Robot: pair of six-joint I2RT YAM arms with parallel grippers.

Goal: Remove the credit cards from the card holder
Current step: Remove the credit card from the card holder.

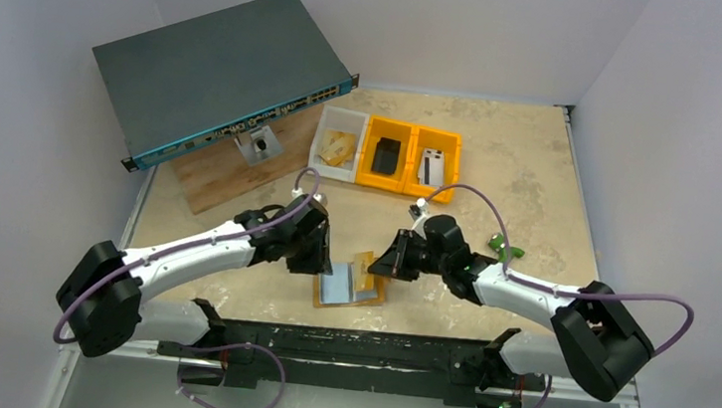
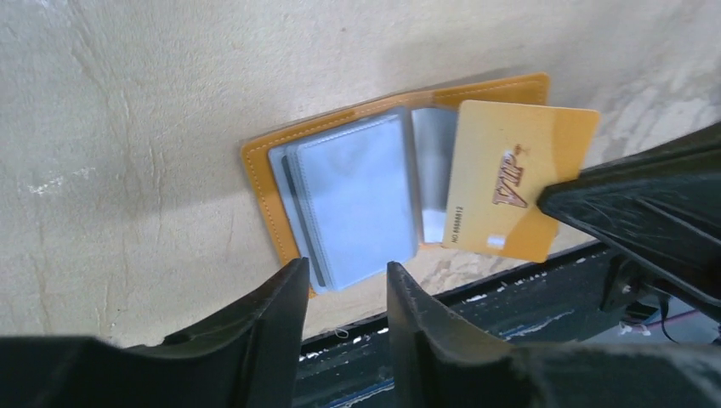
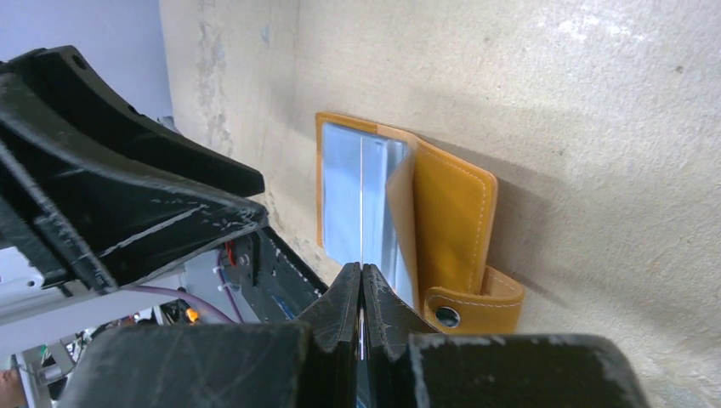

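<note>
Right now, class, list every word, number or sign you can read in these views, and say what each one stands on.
"VIP": ornate lettering on the gold card.
"NO" followed by a row of digits: printed along that card's edge; the digits are too small to read with certainty.
Port labels on the front of the network switch: too small to read.
Card holder: no text visible.

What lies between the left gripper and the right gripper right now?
The gold VIP card, pinched in the shut right gripper, over the open card holder; the left gripper is open and empty. Clearest in the left wrist view.
</note>
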